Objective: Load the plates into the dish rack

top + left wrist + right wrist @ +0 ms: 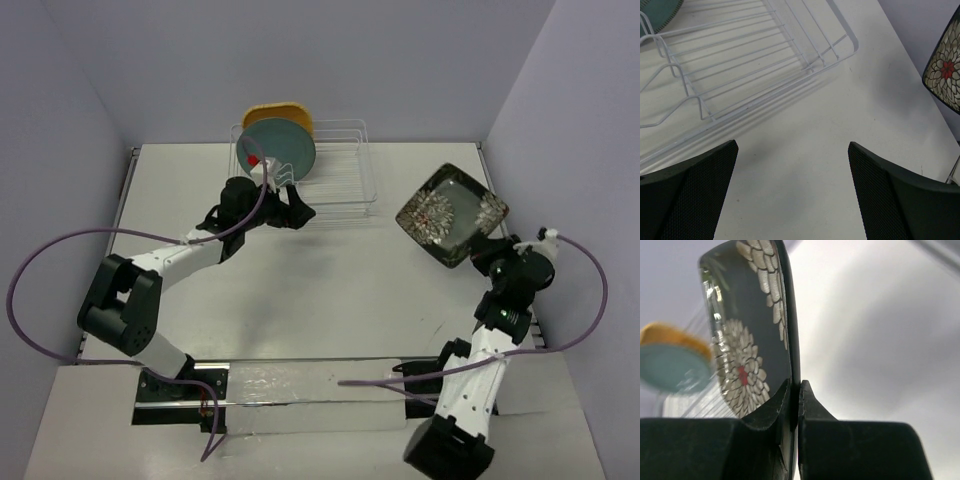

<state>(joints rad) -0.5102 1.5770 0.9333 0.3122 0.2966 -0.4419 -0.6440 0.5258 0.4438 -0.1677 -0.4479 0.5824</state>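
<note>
The wire dish rack (335,170) stands at the back of the table. The teal plate (281,148) stands upright in its left end, with the orange-tan plate (278,108) upright behind it. My left gripper (283,208) is open and empty just in front of the rack; the left wrist view shows its jaws wide apart (792,147) over bare table beside the rack (740,65). My right gripper (488,252) is shut on the middle of one side of the dark floral plate (450,213) and holds it tilted in the air at the right; it pinches the plate's rim (795,387). The yellow plate is the orange-tan one in the rack.
Purple-grey walls close in the table (320,290) at the back and both sides. Purple cables loop out from both arms. The teal plate's edge (660,10) and the floral plate (945,65) show at the corners of the left wrist view.
</note>
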